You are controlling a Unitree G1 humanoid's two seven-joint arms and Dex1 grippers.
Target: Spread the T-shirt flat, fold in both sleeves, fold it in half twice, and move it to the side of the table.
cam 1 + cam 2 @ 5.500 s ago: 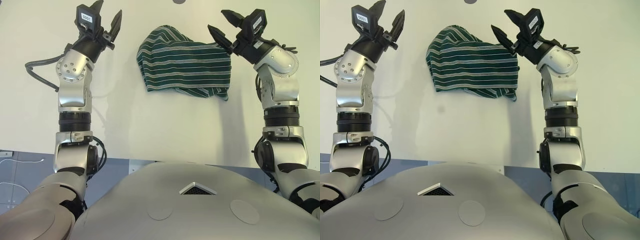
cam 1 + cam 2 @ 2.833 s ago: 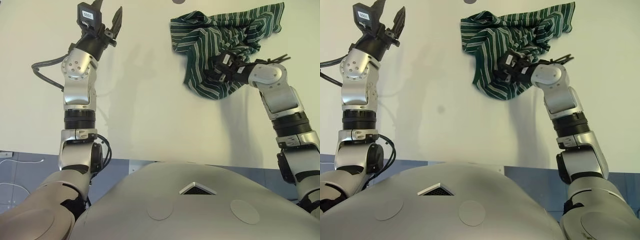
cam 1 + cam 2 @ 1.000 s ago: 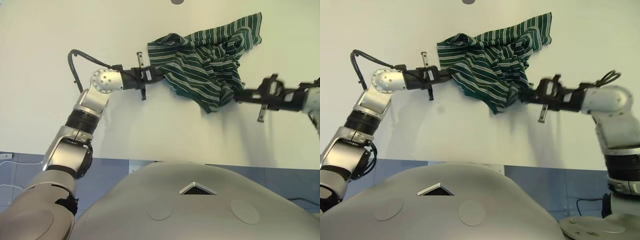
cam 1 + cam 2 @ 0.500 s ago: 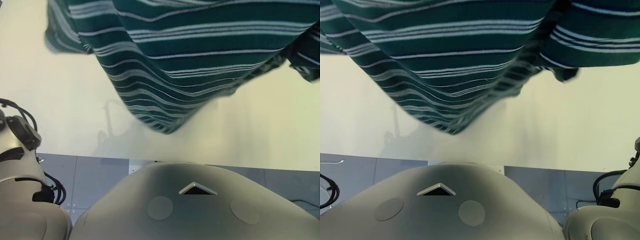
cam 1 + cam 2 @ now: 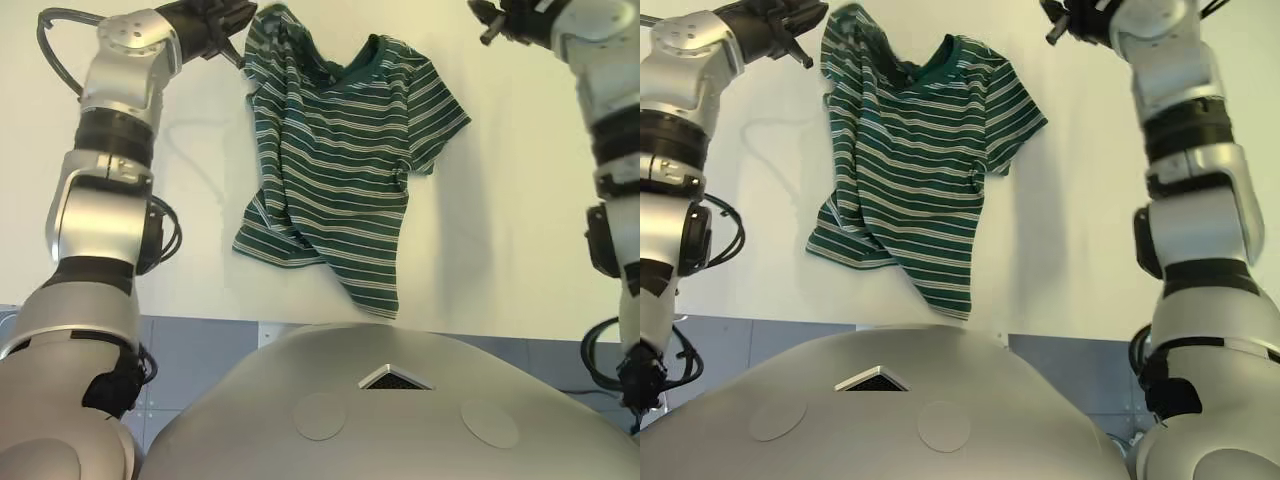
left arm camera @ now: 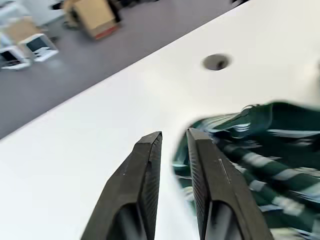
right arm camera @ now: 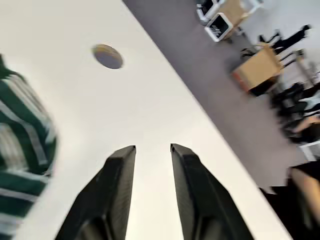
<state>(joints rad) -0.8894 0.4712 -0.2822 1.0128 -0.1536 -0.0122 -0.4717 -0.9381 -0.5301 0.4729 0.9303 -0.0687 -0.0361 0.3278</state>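
The green striped T-shirt [image 5: 340, 160] lies on the white table [image 5: 500, 230] with its collar on the far side. Its right sleeve [image 5: 438, 118] is spread out. The left side is bunched and folded over, and the hem [image 5: 320, 265] is skewed near the front edge. My left gripper [image 5: 228, 18] hovers just left of the shirt's far left shoulder, open, with nothing between its fingers [image 6: 150, 150]. My right gripper [image 5: 488, 20] is raised at the far right, apart from the shirt, and its open fingers [image 7: 177, 155] have only bare table between them.
A round hole [image 6: 216, 61] is set in the table beyond the shirt's collar. The table's front edge [image 5: 200, 312] runs just below the hem. Bare table lies left and right of the shirt. Boxes [image 6: 92, 17] stand on the floor past the far edge.
Half a second ago the shirt hung lifted close before the head camera. Now it lies on the table, and both grippers have let go and stand beside its far corners.
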